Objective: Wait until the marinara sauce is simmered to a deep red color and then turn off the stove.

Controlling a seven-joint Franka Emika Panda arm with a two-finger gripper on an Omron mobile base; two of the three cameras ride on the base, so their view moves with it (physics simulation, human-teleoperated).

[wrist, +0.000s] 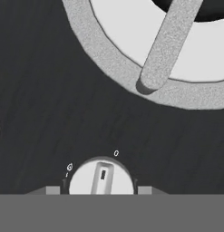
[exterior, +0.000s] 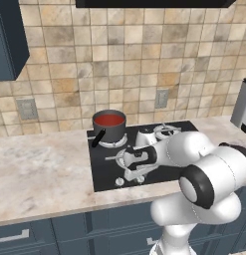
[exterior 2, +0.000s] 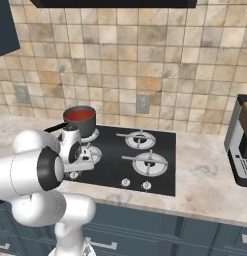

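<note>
The marinara sauce [exterior: 109, 119] [exterior 2: 79, 115] is a smooth red disc inside a small dark grey saucepan [exterior: 110, 130] [exterior 2: 87, 126] on the back left burner of the black stove [exterior: 102, 169] [exterior 2: 112, 150]. My gripper [exterior: 126, 175] [exterior 2: 77, 168] [wrist: 99, 190] reaches down to the stove's front left edge. In the hand view a round silver knob [wrist: 101, 179] sits between my two fingertips [wrist: 52, 190], which are open around it. The knob's raised bar points roughly toward the "0" mark [wrist: 115, 153].
A silver burner ring with a grate arm [wrist: 163, 50] lies just beyond the knob. Other knobs [exterior 2: 126, 183] line the stove's front edge. A dark appliance [exterior 2: 240, 145] [exterior: 241, 107] stands on the counter to the right. Marble counter [exterior: 40, 169] spreads to the left.
</note>
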